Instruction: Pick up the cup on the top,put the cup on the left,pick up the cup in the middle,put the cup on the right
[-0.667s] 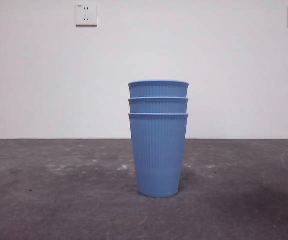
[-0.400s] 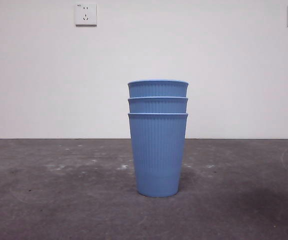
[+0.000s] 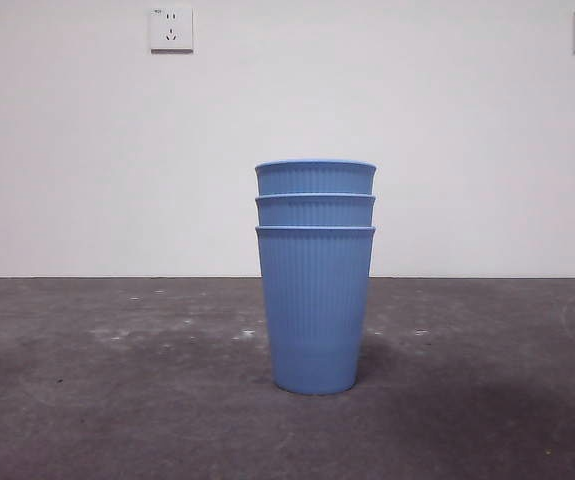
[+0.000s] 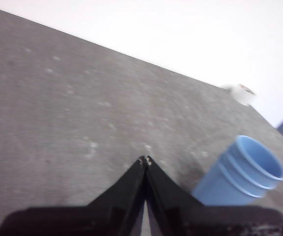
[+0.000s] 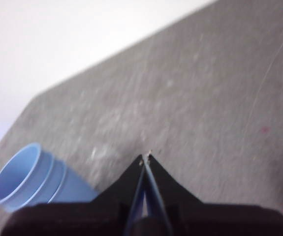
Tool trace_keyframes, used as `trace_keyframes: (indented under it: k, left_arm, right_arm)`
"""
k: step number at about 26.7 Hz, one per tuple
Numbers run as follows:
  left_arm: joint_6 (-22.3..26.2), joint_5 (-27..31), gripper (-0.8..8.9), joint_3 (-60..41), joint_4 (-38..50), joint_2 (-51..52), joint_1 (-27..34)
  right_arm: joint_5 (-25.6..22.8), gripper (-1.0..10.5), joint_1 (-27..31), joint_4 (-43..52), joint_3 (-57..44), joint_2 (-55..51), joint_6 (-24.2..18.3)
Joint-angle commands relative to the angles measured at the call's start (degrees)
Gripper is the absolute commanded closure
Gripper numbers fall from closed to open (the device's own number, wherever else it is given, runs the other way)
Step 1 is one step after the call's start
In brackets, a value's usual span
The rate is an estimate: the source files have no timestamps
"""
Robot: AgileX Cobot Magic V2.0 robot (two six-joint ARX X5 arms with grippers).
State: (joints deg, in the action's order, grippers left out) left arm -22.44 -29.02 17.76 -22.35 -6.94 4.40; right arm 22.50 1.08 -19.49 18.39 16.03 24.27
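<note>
Three ribbed blue cups nested upright mid-bench: top cup in middle cup in bottom cup. Left gripper and right gripper aloft beside the stack, jaws clenched, grasping nothing. Two wall sockets behind.

Left tool matte black, wedge-shaped jaws, right tool seemingly alike
</note>
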Motion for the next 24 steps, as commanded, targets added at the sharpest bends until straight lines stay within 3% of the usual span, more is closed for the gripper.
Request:
trace_keyframes:
  k: [1,6,13,18,21,24]
  left_arm:
    - [0.74,-3.48,8.21,3.15,-0.70,-3.52,0.13]
    - [6.40,-10.51,8.21,10.56,-5.09,-11.89,0.11]
    - [16.33,-18.95,8.22,20.63,-14.47,-22.47,-0.52]
    - [22.62,-21.22,8.22,27.15,-23.58,-27.50,-3.02]
    - [27.93,-21.03,8.22,31.45,-31.91,-29.51,-5.90]
    - [30.01,-20.57,8.22,32.37,-34.36,-29.66,-7.93]
  right_arm:
    - [2.29,9.6,-0.15,-5.03,6.45,4.98,-5.31]
    - [7.43,9.6,-0.79,-17.97,19.17,14.38,-15.08]
    - [7.61,9.6,-5.07,-36.87,36.04,25.40,-28.96]
    - [7.58,9.6,-8.33,-45.31,43.93,29.92,-33.35]
    - [7.54,9.6,-11.58,-48.76,46.51,30.95,-34.32]
    - [7.54,9.5,-13.75,-49.27,46.51,30.95,-34.27]
